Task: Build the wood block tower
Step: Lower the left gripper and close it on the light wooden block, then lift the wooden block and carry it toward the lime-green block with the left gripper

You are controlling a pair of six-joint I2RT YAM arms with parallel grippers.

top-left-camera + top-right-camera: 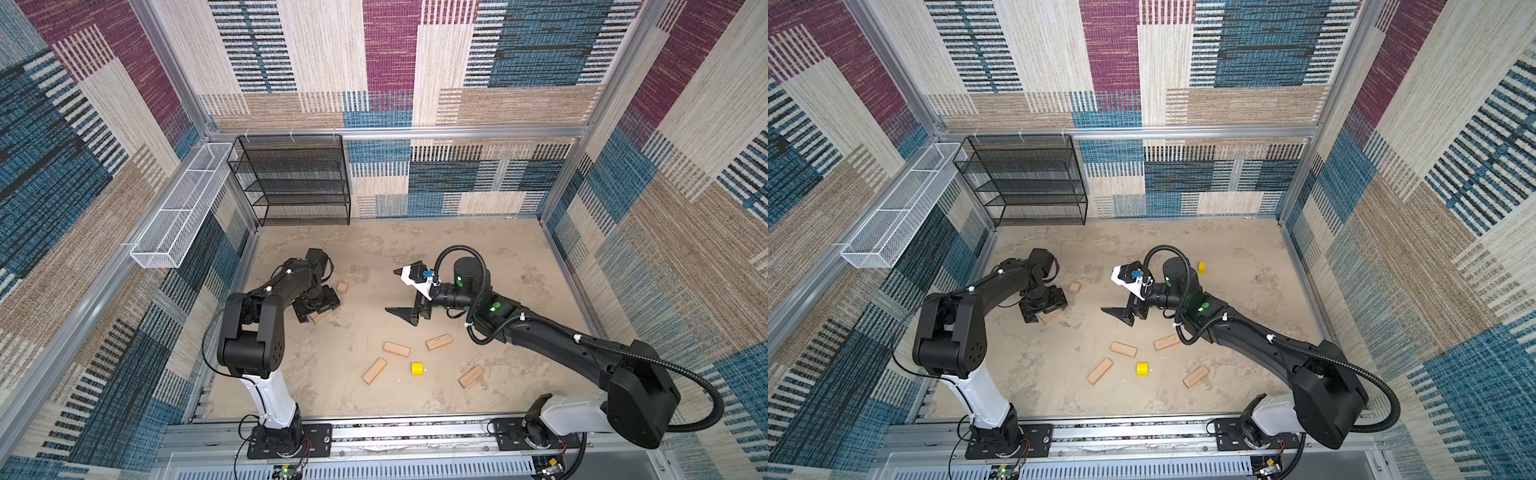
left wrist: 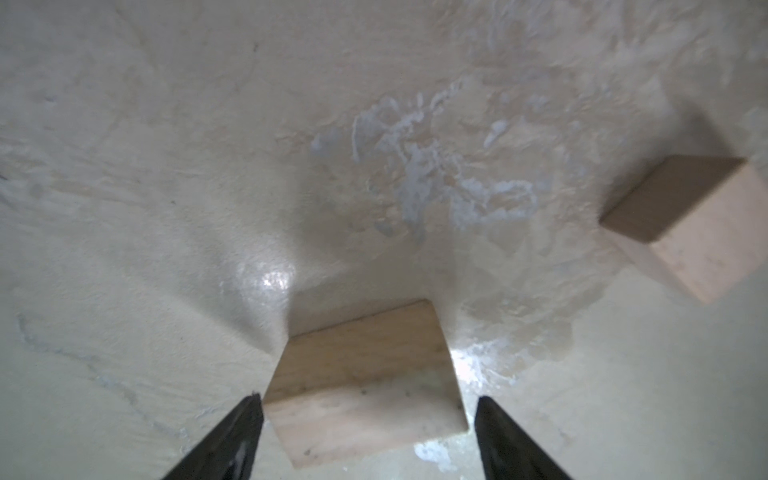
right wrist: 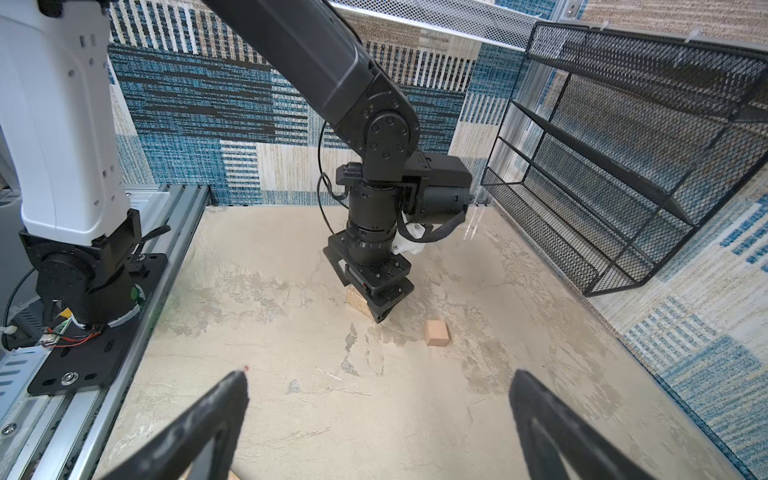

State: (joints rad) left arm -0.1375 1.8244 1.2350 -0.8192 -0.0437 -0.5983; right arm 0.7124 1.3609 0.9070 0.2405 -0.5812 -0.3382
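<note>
Left wall: a white wire basket (image 1: 174,216) hangs on the frame rail.
Back corner: a black mesh shelf (image 1: 299,178) stands against the rear wall.
Left arm: the left gripper (image 2: 365,398) points down at the sandy tabletop (image 1: 353,249), jaws parted, one finger on each side of a wooden plank (image 2: 365,349) that lies flat there.
Beside it: a wooden cube (image 1: 342,287) sits near the plank, not touching it.
Right arm: the right gripper (image 3: 380,374) hovers mid-table, turned towards the left arm, jaws spread wide around nothing.
Front centre: four loose planks (image 1: 396,349) lie flat and scattered, each apart from the others.
Among them: a yellow piece (image 1: 417,368) rests on the tabletop.
Behind the right arm: a second yellow piece (image 1: 1201,267) shows in a top view.
</note>
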